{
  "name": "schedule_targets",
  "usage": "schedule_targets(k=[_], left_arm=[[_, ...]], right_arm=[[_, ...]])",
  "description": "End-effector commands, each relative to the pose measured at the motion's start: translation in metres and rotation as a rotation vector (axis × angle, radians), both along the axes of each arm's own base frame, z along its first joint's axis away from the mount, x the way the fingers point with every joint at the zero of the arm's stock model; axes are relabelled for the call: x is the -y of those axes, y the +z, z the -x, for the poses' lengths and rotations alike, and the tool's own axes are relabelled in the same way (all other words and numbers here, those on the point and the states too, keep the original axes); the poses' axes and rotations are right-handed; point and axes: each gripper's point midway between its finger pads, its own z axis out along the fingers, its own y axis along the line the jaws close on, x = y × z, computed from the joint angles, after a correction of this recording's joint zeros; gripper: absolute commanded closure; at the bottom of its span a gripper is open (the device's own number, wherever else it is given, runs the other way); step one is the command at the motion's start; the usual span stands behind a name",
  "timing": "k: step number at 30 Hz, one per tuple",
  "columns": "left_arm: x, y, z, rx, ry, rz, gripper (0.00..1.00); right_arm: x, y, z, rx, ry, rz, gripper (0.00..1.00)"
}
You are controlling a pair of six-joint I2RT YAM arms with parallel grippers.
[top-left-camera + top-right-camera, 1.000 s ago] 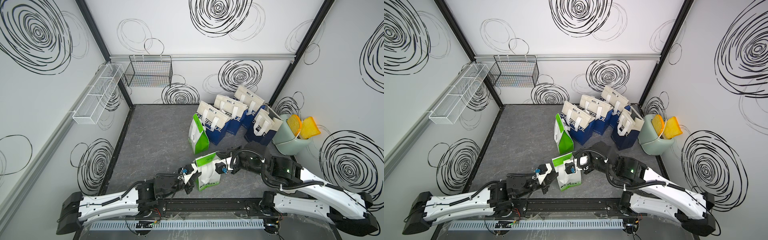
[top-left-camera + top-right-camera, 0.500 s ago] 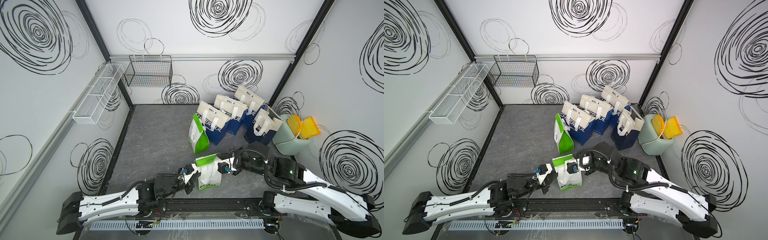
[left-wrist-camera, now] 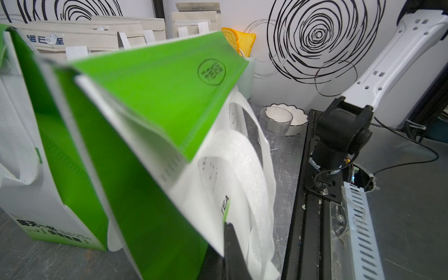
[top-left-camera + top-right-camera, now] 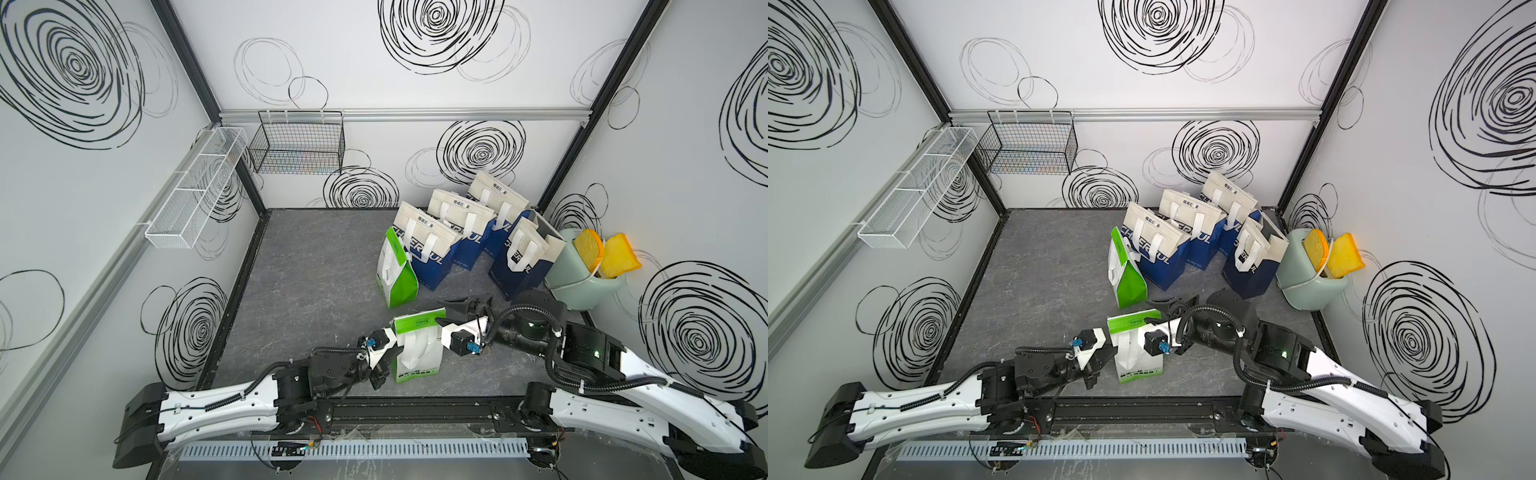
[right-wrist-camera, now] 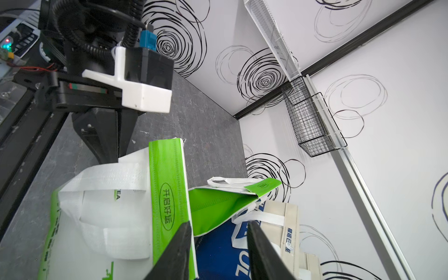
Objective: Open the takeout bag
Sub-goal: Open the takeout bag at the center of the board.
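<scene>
The takeout bag is white with a green fold-over top flap and stands near the front edge in both top views. My left gripper is shut on the bag's white side edge. In the left wrist view a black finger presses against the white fabric of the takeout bag. My right gripper is open just behind the bag's top. One of its fingers lies beside the green flap, with nothing between the jaws.
A second green and white bag stands just behind. Several blue and beige bags fill the back right, beside a pale green bin. A black wire basket and white rack hang on the walls. A glass and bowl stand right of the bag.
My right gripper has opened, let go of the bag's green top flap and drawn back a little. The left gripper still holds the bag's side.
</scene>
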Motion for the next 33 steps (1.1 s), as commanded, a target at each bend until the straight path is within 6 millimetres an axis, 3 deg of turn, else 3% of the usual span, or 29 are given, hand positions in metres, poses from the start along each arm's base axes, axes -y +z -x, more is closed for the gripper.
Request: schedule_targets(k=[1, 6, 14, 28, 33], left_arm=[[0.000, 0.021, -0.002, 0.022, 0.015, 0.070, 1.00], [0.000, 0.021, -0.003, 0.023, 0.018, 0.070, 1.00], [0.001, 0.021, -0.003, 0.023, 0.016, 0.069, 1.00], [0.000, 0.022, -0.002, 0.019, 0.013, 0.077, 1.00], [0.001, 0.020, -0.002, 0.016, 0.011, 0.077, 1.00]], right_arm=[[-0.008, -0.012, 0.004, 0.048, 0.021, 0.004, 0.54], [-0.023, -0.035, 0.010, 0.078, 0.048, 0.092, 0.51], [-0.027, -0.049, -0.003, 0.164, -0.024, 0.163, 0.52], [-0.032, -0.049, -0.013, 0.280, -0.084, 0.153, 0.56], [-0.033, -0.044, -0.014, 0.293, -0.093, 0.126, 0.68]])
